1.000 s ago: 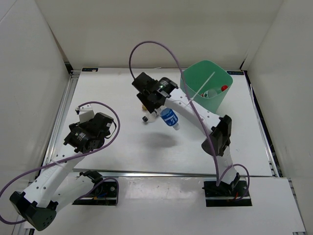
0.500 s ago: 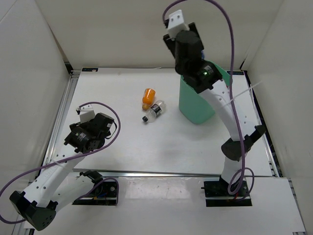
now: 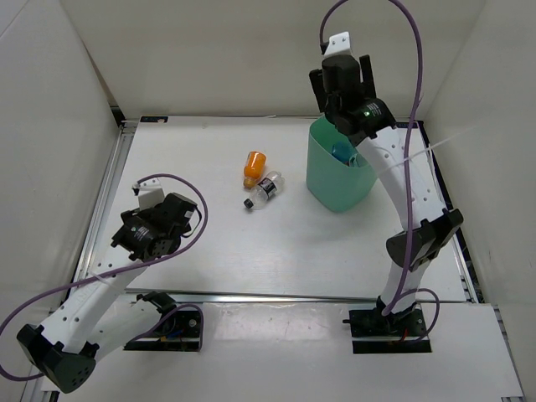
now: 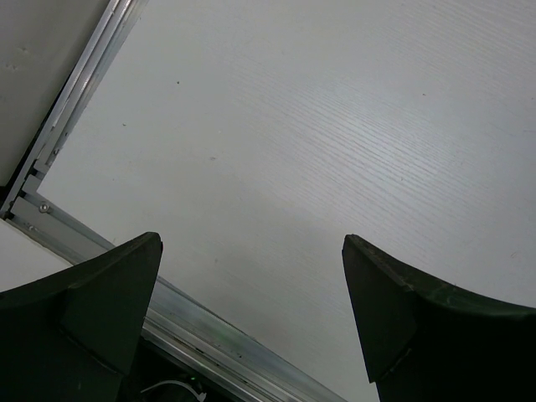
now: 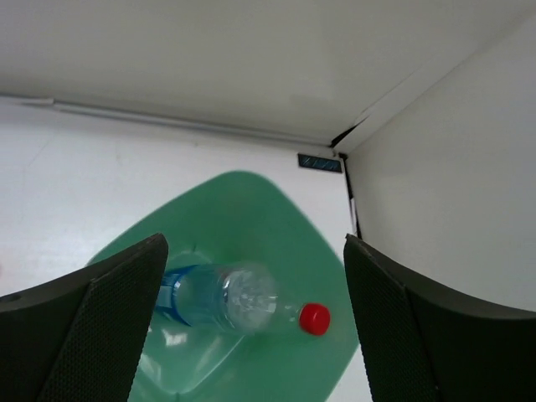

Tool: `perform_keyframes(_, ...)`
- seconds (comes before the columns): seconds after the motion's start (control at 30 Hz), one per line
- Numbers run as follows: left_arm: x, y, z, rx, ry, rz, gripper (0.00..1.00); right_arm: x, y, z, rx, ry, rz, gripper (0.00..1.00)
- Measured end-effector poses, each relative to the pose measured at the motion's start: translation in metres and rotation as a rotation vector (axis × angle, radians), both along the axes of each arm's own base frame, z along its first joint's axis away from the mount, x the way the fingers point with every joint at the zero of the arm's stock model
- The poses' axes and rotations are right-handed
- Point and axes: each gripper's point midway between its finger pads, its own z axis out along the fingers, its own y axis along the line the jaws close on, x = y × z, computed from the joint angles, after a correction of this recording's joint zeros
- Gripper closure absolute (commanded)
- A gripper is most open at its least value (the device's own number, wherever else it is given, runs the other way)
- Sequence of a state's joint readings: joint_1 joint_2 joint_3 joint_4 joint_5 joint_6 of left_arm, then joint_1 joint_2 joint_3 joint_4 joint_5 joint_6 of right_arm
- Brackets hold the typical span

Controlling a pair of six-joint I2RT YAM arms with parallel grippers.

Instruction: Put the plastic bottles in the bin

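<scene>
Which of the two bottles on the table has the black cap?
The clear bottle. The orange bottle beside it is coloured all over and shows no black cap.

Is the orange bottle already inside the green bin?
No, the orange bottle lies on the table left of the bin, beside the clear black-capped bottle.

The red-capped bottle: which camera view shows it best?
The right wrist view: the red-capped bottle shows against the green bin, cap clear and blue label partly hidden behind the left finger. The top view shows only a blue patch inside the bin; the left wrist view shows none of it.
</scene>
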State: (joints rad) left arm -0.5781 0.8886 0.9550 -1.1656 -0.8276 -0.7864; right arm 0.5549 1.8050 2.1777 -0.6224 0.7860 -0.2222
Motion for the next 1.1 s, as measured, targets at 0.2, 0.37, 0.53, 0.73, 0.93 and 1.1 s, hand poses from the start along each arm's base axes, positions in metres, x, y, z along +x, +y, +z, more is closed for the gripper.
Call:
perform_keyframes(0.2, 0.004, -0.006, -0.003, 0.007, 0.026, -0.039, 0.0, -0.011, 0.007, -0.036, 0.098, 0.103, -0.008, 0.0)
perform_keyframes(0.37, 0.015, -0.034, -0.013, -0.002, 0.096, -0.202, 0.0, -0.035, 0.009, -0.037, 0.198, 0.13, -0.029, 0.0)
perform_keyframes(0.53, 0.04, -0.064, -0.016, -0.004, 0.151, -0.312, 0.0, -0.093, 0.005, -0.016, 0.332, 0.113, 0.004, 0.0)
perform_keyframes(0.73, 0.109, -0.124, 0.021, -0.072, 0.067, -0.414, 0.0, -0.144, -0.023, 0.022, 0.536, 0.026, 0.036, 0.0)
perform_keyframes(0.93, 0.14, -0.21, 0.023, -0.246, 0.11, -0.71, 0.0, -0.139, -0.027, 0.018, 0.552, 0.047, 0.044, 0.0)
perform_keyframes(1.1, 0.154, -0.258, -0.002, -0.32, 0.205, -0.892, 0.0, -0.116, -0.036, -0.014, 0.504, 0.141, 0.028, 0.0)
